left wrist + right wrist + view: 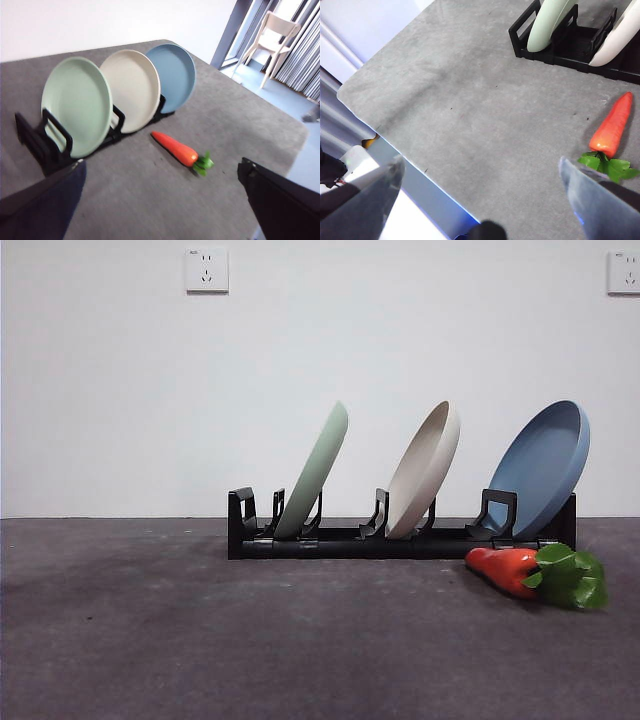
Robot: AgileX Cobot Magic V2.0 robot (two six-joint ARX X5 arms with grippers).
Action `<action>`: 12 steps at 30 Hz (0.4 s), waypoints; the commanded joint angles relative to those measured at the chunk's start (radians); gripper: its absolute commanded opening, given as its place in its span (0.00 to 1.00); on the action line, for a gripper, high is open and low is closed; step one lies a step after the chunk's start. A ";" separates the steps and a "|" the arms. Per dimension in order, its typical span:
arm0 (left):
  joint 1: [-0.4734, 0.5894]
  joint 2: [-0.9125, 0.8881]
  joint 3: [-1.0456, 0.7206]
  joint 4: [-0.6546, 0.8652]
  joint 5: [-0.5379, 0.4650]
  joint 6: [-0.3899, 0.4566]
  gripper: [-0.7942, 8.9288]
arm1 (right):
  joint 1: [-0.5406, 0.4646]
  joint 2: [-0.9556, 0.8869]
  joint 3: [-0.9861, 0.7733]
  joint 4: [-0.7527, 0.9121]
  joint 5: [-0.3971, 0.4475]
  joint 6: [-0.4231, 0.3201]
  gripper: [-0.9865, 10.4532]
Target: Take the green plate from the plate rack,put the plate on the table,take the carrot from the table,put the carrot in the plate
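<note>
The green plate (315,472) stands tilted in the left slot of the black plate rack (400,540); it also shows in the left wrist view (77,105) and the right wrist view (545,22). The carrot (520,570) lies on the table (200,640) in front of the rack's right end, leaves to the right; it also shows in the left wrist view (175,147) and the right wrist view (612,125). My left gripper (160,200) is open and empty, held back from the rack. My right gripper (480,195) is open and empty, above the table edge. Neither shows in the front view.
A cream-beige plate (425,470) stands in the middle slot and a blue plate (545,465) in the right slot. The table's edge (395,150) lies near the right gripper. A chair (272,40) stands beyond the table's far corner.
</note>
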 commanded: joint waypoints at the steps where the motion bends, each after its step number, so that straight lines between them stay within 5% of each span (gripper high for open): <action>1: -0.076 0.097 0.050 0.038 -0.071 0.003 0.65 | 0.002 0.001 0.004 0.003 0.002 0.002 0.64; 12: -0.294 0.571 0.300 0.189 -0.280 0.015 0.65 | 0.002 0.011 0.004 -0.040 0.048 -0.009 0.64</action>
